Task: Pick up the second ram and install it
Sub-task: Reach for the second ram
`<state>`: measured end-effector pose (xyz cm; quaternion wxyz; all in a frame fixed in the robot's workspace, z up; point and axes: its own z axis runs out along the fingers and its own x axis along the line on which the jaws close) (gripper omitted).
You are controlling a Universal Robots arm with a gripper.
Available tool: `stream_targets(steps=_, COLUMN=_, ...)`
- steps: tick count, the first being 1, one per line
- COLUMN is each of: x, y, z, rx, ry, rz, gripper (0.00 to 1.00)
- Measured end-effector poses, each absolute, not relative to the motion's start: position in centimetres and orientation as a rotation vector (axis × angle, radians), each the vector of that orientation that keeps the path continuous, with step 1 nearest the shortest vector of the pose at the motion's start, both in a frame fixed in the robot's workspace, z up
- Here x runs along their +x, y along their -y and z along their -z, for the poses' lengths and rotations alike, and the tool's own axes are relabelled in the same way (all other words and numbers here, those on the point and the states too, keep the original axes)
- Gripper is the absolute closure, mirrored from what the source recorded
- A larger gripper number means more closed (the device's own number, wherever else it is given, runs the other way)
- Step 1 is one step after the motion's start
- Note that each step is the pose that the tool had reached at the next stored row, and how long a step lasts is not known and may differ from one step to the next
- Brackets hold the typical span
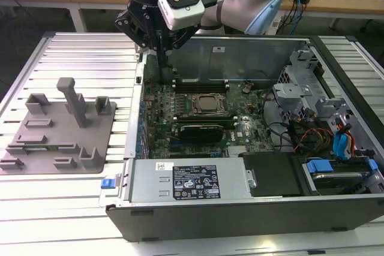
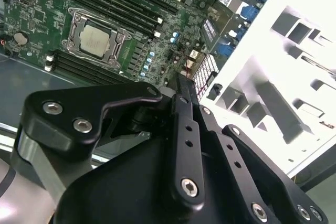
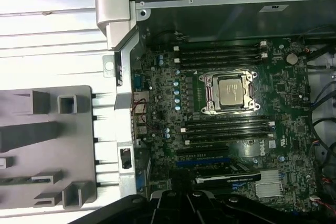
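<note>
gripper closed over open computer case, motherboard inside, grey fixture beside

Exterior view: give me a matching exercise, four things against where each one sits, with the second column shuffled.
Things:
1. grey fixture plate
2. processor
3. blue cables
4. gripper

Places:
A. middle of the motherboard, between the memory slots
B. over the far corner of the computer case, at the exterior view's left
C. on the slatted table, outside the case
D. inside the case, at the exterior view's right

Pairs: 1-C, 2-A, 3-D, 4-B.
</note>
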<state>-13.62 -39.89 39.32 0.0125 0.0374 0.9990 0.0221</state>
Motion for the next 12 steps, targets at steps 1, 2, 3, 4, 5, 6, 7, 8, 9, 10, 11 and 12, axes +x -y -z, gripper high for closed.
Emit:
stream_targets(steps=1, x=-13.8, y=39.9, z=-39.3, rx=0.117, ry=-3.114, rz=-0.069, gripper=0.92)
stream_targets(steps=2, x=-13.9, y=39.9, z=-39.3, rx=0.117, ry=-3.114, rz=-0.069, gripper=0.92)
stream_targets(steps=3, x=-14.1, y=39.9, z=-39.3, rx=0.117, ry=-3.114, rz=-0.069, gripper=0.92)
stream_targets(steps=4, x=-14.3, y=39.9, z=-39.3, rx=0.117, ry=-3.114, rz=-0.069, gripper=0.92)
stream_targets(steps=5, x=-14.5, y=39.9, z=-39.3, rx=0.117, ry=-3.114, rz=-0.069, gripper=0.92)
stream_targets(steps=6, x=-14.5, y=39.9, z=-39.3, rx=0.117, ry=-3.114, rz=-0.069, gripper=0.92)
stream_targets(steps=7, x=-14.7, y=39.9, z=-39.3, rx=0.117, ry=-3.114, rz=-0.069, gripper=0.92)
stream_targets(steps=8, x=-14.8, y=39.9, z=-39.3, rx=0.117, ry=-3.114, rz=-0.069, gripper=0.92)
stream_targets(steps=9, x=-14.8, y=39.9, z=-39.3, rx=0.117, ry=-3.114, rz=-0.069, gripper=0.92)
stream_targets(steps=10, x=-15.0, y=39.9, z=-39.3, rx=0.117, ry=-3.114, rz=-0.069, gripper=0.92)
stream_targets(steps=11, x=-15.2, y=39.9, z=-39.3, rx=0.117, ry=-3.114, rz=-0.069, gripper=0.92)
stream_targets(steps=12, x=-15.3, y=39.9, z=-39.3, rx=0.116, ry=-3.114, rz=-0.069, gripper=0.92)
